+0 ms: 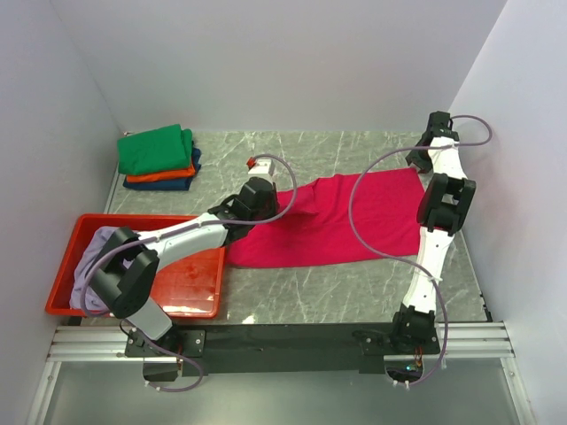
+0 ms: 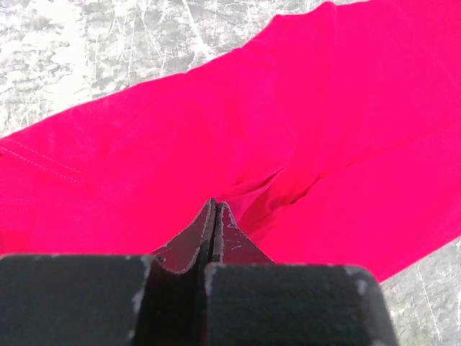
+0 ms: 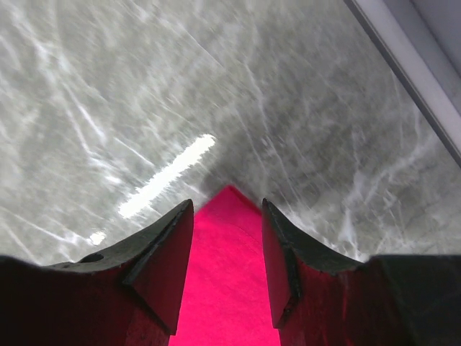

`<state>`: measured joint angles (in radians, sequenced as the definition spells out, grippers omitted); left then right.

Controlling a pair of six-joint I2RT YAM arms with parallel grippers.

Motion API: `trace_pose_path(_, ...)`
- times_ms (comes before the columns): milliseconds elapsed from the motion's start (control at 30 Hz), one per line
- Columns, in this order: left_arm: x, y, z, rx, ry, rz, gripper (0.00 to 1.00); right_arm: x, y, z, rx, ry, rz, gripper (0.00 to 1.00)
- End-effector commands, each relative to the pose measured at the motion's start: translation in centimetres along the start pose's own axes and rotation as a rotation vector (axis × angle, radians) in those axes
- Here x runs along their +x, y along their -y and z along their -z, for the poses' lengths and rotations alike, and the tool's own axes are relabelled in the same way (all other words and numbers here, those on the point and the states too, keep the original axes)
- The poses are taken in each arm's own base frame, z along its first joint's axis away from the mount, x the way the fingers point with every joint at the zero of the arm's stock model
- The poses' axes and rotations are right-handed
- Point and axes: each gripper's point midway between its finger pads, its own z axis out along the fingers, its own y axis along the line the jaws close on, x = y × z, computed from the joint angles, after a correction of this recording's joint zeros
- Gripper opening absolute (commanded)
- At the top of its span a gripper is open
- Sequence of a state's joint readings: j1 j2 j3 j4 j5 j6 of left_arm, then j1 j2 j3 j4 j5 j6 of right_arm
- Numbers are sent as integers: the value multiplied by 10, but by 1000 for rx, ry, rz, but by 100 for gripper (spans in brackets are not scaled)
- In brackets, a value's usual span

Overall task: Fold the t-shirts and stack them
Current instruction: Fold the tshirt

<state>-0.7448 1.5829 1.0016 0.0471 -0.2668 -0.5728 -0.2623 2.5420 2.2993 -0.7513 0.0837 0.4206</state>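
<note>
A crimson-pink t-shirt (image 1: 345,221) lies spread across the middle of the table. My left gripper (image 1: 264,205) is at its left end. In the left wrist view its jaws (image 2: 214,204) are pressed together, and creases in the shirt (image 2: 302,108) run out from the tips. My right gripper (image 1: 418,159) is over the shirt's far right corner. It is open, and its fingers (image 3: 227,205) straddle the pointed corner of the cloth (image 3: 227,288). Folded green (image 1: 158,149), orange (image 1: 159,175) and dark blue (image 1: 168,185) shirts are stacked at the back left. A pale lavender shirt (image 1: 96,257) sits in the tray.
A rigid red tray (image 1: 190,279) stands at the front left beside the left arm. White walls close in the table on the left, back and right, and the right wall's base (image 3: 410,65) runs close to my right gripper.
</note>
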Motion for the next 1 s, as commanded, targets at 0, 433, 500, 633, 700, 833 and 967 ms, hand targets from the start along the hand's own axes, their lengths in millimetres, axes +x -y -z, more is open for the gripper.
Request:
trace_pose_path(0, -15, -1, 9, -7, 46, 19, 0, -2, -10, 1, -26, -10, 32, 50)
trace_pose_path(433, -20, -8, 17, -12, 63, 30, 0, 11, -8, 1, -13, -53, 76, 38)
trace_pose_path(500, -21, -8, 18, -13, 67, 30, 0, 13, -9, 0, -5, -57, 93, 37)
trace_pose_path(633, -22, -10, 21, -16, 68, 30, 0, 20, -7, -1, 4, -89, 117, 30)
trace_pose_path(700, -25, -10, 23, -15, 76, 33, 0, 23, -8, -2, -3, -99, 129, 26)
trace_pose_path(833, -26, -14, 24, -26, 83, 35, 0, 26, -8, -2, -10, -102, 138, 0)
trace_pose_path(967, -29, -23, 22, -52, 91, 41, 0, 17, -10, 9, -24, -51, 133, 0)
